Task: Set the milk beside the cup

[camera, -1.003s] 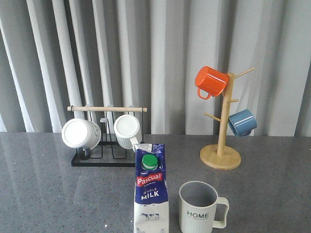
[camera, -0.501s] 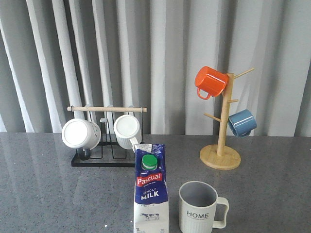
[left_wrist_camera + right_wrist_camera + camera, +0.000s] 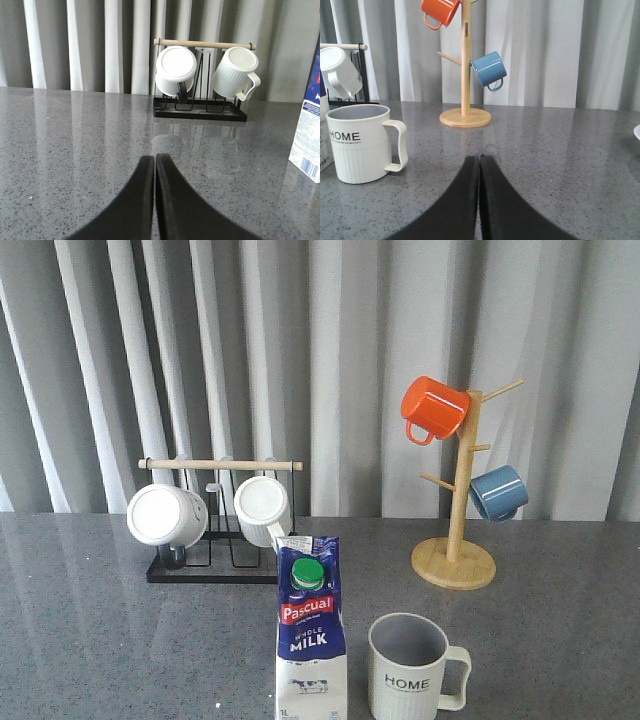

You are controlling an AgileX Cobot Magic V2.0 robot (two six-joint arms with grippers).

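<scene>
The milk (image 3: 311, 635), a tall blue-and-white carton with a green cap, stands upright near the table's front edge. Just right of it, with a small gap, stands the cup (image 3: 408, 668), a pale mug lettered "HOME", handle to the right. In the left wrist view my left gripper (image 3: 155, 158) is shut and empty over bare table, with the milk's side (image 3: 308, 135) off at the frame edge. My right gripper (image 3: 479, 158) is shut and empty in its wrist view, apart from the cup (image 3: 359, 142). Neither gripper shows in the front view.
A black rack (image 3: 213, 568) with a wooden bar holds two plain white mugs (image 3: 167, 514) at the back left. A wooden mug tree (image 3: 455, 562) at the back right carries an orange mug (image 3: 434, 408) and a blue mug (image 3: 498, 492).
</scene>
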